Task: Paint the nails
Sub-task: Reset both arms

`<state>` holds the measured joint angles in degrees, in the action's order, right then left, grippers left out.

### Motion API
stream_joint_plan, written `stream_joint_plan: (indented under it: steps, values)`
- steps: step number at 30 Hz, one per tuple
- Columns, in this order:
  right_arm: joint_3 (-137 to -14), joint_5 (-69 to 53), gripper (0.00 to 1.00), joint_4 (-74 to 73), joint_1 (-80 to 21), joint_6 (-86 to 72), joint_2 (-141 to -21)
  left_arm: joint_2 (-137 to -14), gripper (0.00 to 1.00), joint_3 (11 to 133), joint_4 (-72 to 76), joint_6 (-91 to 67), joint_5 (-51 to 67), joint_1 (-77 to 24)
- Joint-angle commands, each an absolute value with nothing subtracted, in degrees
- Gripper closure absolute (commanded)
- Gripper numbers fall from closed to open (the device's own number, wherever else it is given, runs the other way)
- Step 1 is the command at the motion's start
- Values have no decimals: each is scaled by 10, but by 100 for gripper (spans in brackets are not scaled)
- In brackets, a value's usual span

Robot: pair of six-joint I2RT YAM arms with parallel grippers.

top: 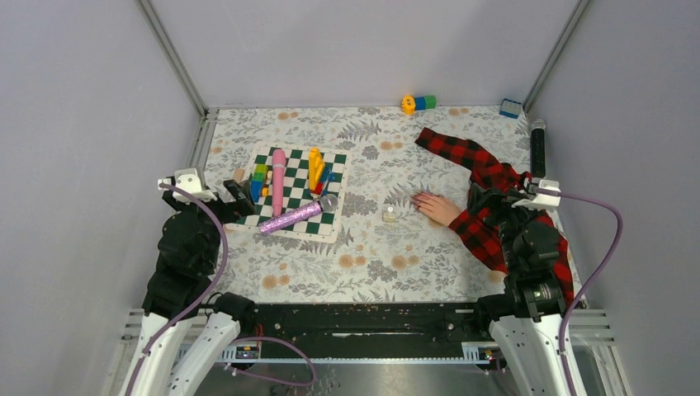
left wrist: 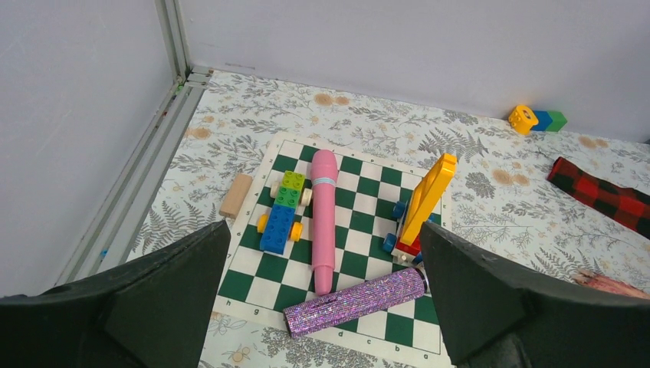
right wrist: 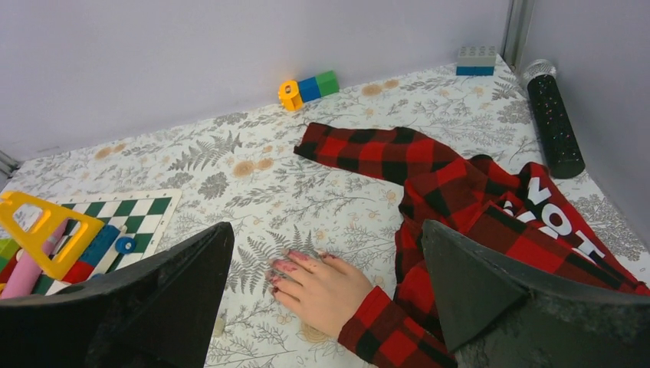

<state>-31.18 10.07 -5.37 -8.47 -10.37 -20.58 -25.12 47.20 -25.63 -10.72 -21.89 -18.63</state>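
A pale dummy hand (top: 439, 208) lies palm down on the floral mat, its red-and-black plaid sleeve (top: 487, 177) running towards me and right. Its reddish-pink nails (top: 418, 198) point left. In the right wrist view the hand (right wrist: 329, 287) lies between and beyond my fingers, and the smeared nails (right wrist: 290, 264) show. A small clear bottle (top: 389, 215) stands just left of the hand. My right gripper (top: 489, 200) (right wrist: 326, 230) is open and empty over the sleeve. My left gripper (top: 239, 198) (left wrist: 323, 230) is open and empty at the chessboard's left edge.
A green-and-white chessboard (top: 334, 221) holds a pink cylinder (top: 278, 177), a glittery purple tube (top: 290, 219), a yellow toy (top: 316, 167) and a block car (top: 260, 180). Coloured blocks (top: 418, 103), a blue block (top: 511, 108) and a black cylinder (top: 538, 148) lie by the walls.
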Motion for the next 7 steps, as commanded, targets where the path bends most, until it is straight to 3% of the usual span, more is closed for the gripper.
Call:
stream_joint_plan:
  steps: [1,7]
  values:
    - [-318,126,1,-13,-82,-88,-206,-248,1,470,-227,-98,-225,-182]
    - [-319,127,1,-13,-83,-86,-203,-250,1,467,-228,-100,-216,-182]
